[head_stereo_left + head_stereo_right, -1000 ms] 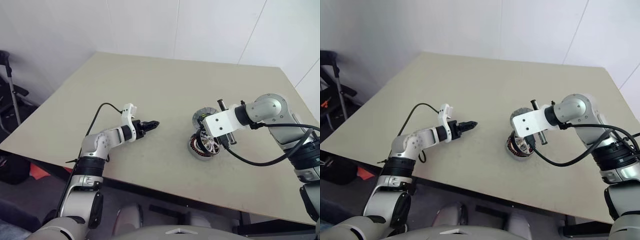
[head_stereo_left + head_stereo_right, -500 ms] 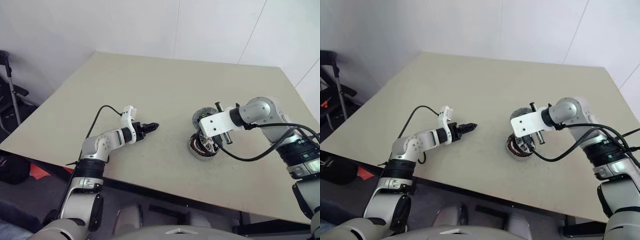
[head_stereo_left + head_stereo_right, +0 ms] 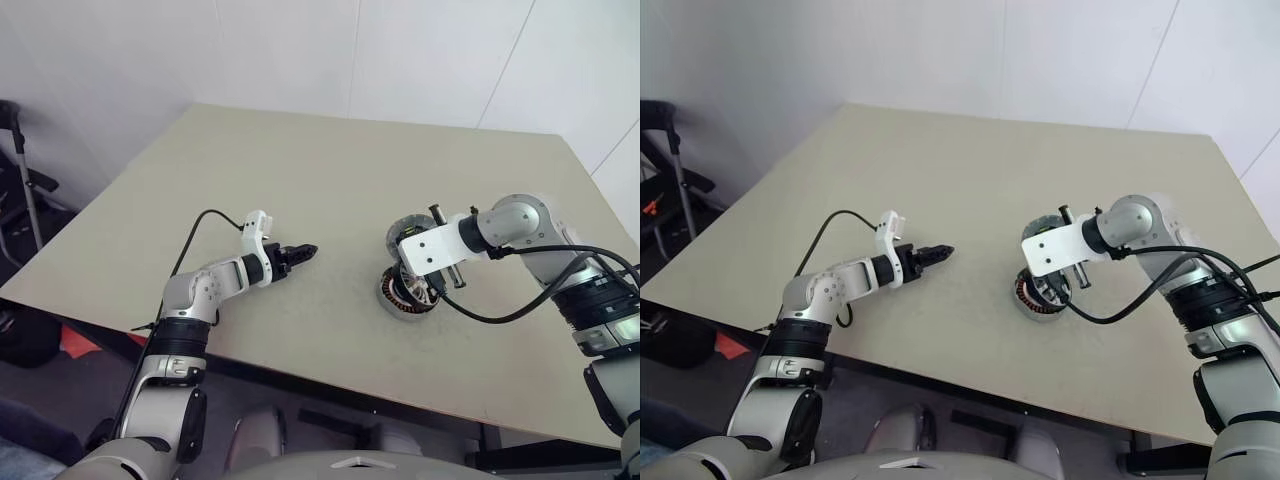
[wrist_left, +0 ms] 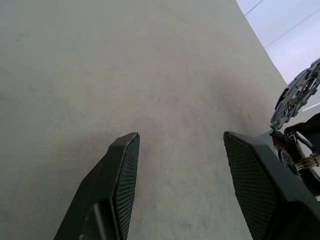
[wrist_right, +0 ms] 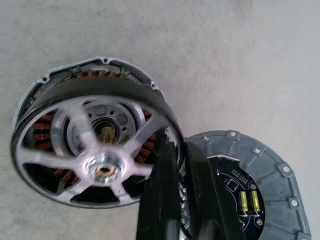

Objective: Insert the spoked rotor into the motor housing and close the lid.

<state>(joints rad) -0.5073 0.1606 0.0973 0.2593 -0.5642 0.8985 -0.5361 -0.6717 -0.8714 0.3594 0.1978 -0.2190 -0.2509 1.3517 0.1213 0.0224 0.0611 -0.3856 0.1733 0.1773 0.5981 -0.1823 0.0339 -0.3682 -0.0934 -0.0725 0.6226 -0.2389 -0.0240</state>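
Since the earlier frame the right pincer (image 5: 172, 200) has lowered the silver spoked metal rotor (image 5: 97, 150), gripped at its rim, over the round grey copper-wound motor housing (image 3: 405, 295). The ribbed grey lid (image 3: 402, 232) stands open behind, on the beige worktop (image 3: 330, 180). The left pincer (image 4: 182, 175) hovers open, well apart.

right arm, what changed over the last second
The right tool carried the spoked wheel down from a tilt above the motor cup until it sits over the copper windings, its fingers on the rim. The left tool kept hovering open over the table, and the ribbed lid stayed flipped open.
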